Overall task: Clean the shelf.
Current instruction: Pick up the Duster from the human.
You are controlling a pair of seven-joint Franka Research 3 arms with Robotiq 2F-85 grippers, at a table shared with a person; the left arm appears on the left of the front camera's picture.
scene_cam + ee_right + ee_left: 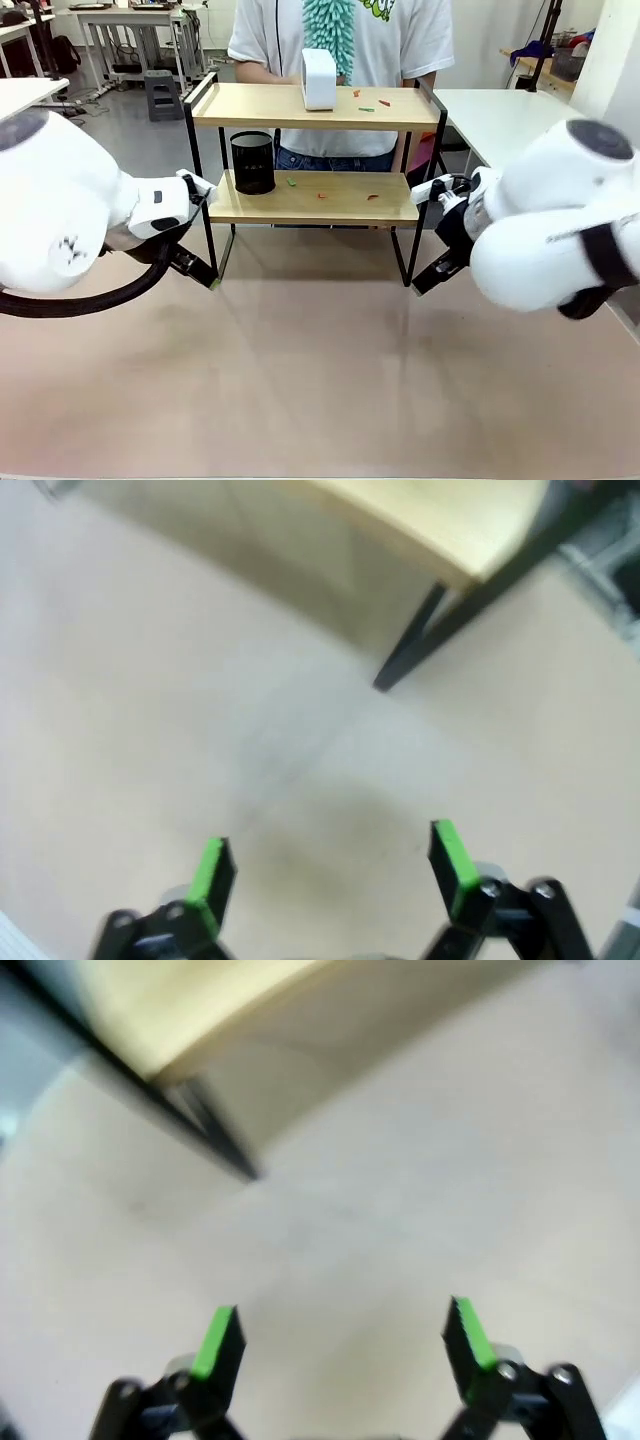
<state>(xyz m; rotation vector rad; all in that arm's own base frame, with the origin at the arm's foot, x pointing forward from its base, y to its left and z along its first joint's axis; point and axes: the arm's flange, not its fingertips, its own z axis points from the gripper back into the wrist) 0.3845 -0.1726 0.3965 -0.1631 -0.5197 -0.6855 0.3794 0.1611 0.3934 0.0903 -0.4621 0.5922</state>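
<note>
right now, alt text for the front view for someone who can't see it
A two-tier shelf with small red and green scraps on both boards stands on the table, a white box on top, a black mesh cup below. The left gripper and right gripper hang open near its front legs; a person with a teal duster stands behind.

the shelf (340,209) stands on the beige table (320,380), holding a white box (319,78), a black mesh cup (252,162) and scattered scraps (384,102).

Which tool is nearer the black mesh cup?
Left. The left tool sits by the shelf's near-left leg, below the black mesh cup; the right tool is by the near-right leg.
</note>
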